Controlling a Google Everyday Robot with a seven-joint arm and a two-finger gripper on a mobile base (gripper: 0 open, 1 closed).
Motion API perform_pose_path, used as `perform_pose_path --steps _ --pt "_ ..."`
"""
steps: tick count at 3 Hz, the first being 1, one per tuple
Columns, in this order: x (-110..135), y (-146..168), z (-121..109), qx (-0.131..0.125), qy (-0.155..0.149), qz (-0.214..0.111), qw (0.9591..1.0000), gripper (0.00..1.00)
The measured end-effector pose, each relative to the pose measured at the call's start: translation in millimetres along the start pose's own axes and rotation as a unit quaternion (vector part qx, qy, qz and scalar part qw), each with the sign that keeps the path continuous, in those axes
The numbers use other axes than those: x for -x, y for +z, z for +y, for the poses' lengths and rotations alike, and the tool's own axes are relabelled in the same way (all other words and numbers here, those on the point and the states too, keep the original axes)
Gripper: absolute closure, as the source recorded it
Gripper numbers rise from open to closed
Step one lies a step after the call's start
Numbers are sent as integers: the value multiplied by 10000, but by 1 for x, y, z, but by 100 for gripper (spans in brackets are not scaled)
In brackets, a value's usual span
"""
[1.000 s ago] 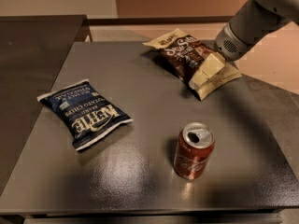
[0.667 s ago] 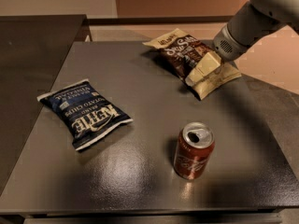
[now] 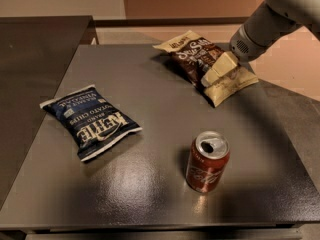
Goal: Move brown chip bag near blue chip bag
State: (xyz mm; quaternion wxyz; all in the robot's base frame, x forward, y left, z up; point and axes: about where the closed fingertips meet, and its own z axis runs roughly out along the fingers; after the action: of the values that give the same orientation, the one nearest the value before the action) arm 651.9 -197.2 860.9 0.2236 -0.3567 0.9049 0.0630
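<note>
The brown chip bag (image 3: 192,60) lies flat at the far right of the table, with cream ends and white script on top. The gripper (image 3: 216,73) comes in from the upper right on a grey arm and sits low over the bag's right end, on or just above it. The blue chip bag (image 3: 91,119) lies flat at the left of the table with its white lettering upside down to the camera. A wide stretch of table separates the two bags.
An opened red soda can (image 3: 207,161) stands upright at the front middle-right of the grey table (image 3: 150,194). A darker counter (image 3: 30,54) adjoins the table on the left. The table's right edge runs just past the brown bag.
The gripper has edged slightly left and down onto the right end of the brown chip bag. The bags and the can have not moved.
</note>
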Motion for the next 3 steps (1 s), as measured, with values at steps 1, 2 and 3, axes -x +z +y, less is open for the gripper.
perform_pose_path --steps 1,2,3 --pt "-1 1 -3 -85 -96 100 9999 18" --pt "-3 3 0 -42 -168 161 9997 41" --pt "-1 3 10 90 -230 162 9996 65"
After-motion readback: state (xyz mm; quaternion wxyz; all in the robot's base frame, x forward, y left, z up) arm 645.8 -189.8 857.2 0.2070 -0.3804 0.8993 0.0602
